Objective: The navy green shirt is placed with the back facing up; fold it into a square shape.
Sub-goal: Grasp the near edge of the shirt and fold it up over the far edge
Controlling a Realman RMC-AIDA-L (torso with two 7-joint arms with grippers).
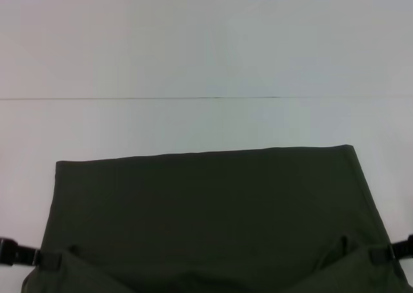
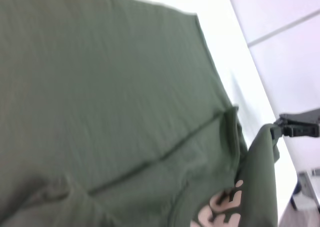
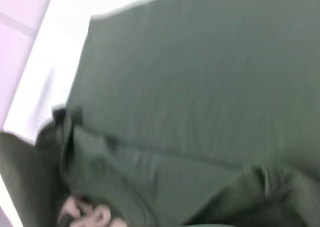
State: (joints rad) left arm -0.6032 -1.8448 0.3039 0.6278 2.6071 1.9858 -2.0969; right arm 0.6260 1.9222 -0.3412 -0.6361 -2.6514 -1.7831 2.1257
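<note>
We saw both pincers clamped on the matte olive cotton shirt point(image 1: 206, 209): left gripper point(image 1: 53, 261) and right gripper point(image 1: 374, 254) pinching opposite edges.

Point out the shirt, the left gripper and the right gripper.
shirt point(image 1: 206, 209), head view, flat middle of the back.
left gripper point(image 1: 50, 259), head view, tip pinching the shirt's side edge.
right gripper point(image 1: 379, 254), head view, tip pinching the opposite edge.
</note>
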